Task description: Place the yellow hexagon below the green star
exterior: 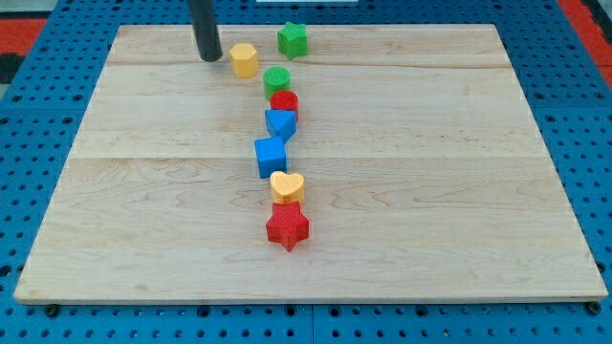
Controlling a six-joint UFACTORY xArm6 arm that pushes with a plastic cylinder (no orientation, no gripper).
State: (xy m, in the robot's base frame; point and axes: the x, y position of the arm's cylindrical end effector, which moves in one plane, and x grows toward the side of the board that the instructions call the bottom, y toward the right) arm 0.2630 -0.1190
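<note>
The yellow hexagon (245, 59) sits near the view's top, left of centre. The green star (293, 39) lies up and to its right, a short gap apart. My tip (209, 56) rests on the board just left of the yellow hexagon, close to it; contact cannot be told. The rod rises out of the view's top.
A green cylinder (277, 79), red cylinder (284, 102), a blue block (281, 122), a blue cube (271, 156), a yellow heart (287, 185) and a red star (287, 226) run in a line down the wooden board (459, 191). Blue pegboard surrounds the board.
</note>
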